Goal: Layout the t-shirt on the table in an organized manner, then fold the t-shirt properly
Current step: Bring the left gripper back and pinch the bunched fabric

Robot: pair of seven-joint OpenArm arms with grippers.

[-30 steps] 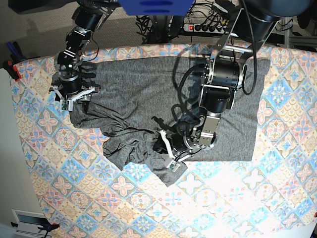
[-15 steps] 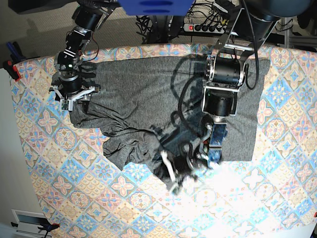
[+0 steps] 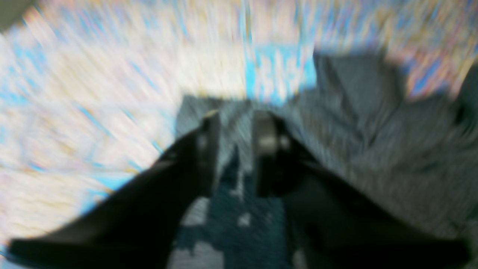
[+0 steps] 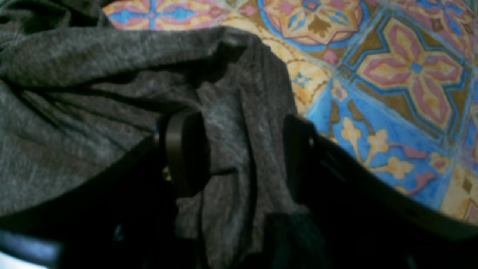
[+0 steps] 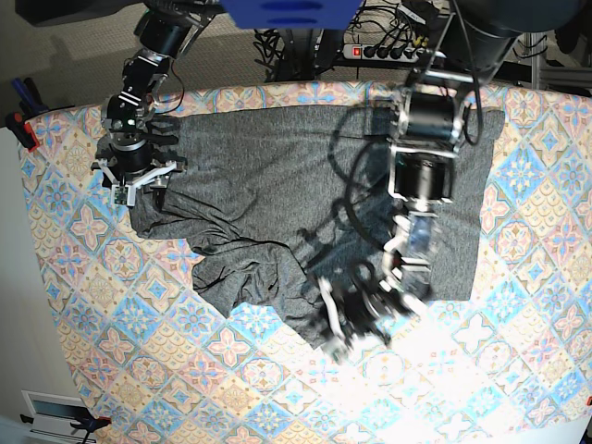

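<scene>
Two claws on one garment. The t-shirt (image 5: 277, 194) lies spread over the far half of the table (image 5: 111, 324), heathered dark grey, its flat panel reaching toward the far right corner and a rumpled, bunched fold sagging toward the middle of the cloth-covered top.

Right gripper (image 5: 135, 179), base view: sits at the far left corner of the shirt, pointing down onto the fabric edge. Right wrist view: the right gripper (image 4: 239, 149) has its jaws standing wide, one finger (image 4: 185, 149) resting on grey fabric, the other over the boundary where shirt meets tiled cloth. A ridge of fabric runs up between the two fingers. The jaws are not pressed onto it; contact with the inner faces cannot be judged from here.

Left gripper (image 5: 361, 314), base view: raised above the near hem of the shirt, close to the middle of the table, heavily motion-blurred. Left wrist view: also smeared. The left gripper (image 3: 235, 149) shows a narrow gap between its fingers, with grey fabric visible in and beyond that gap and patterned cloth to the left of it. Whether the fabric is pinched or merely lies under the fingers cannot be told from the blur.

Shirt edge nearest the left claw is creased and lifted in folds rather than flat.
</scene>
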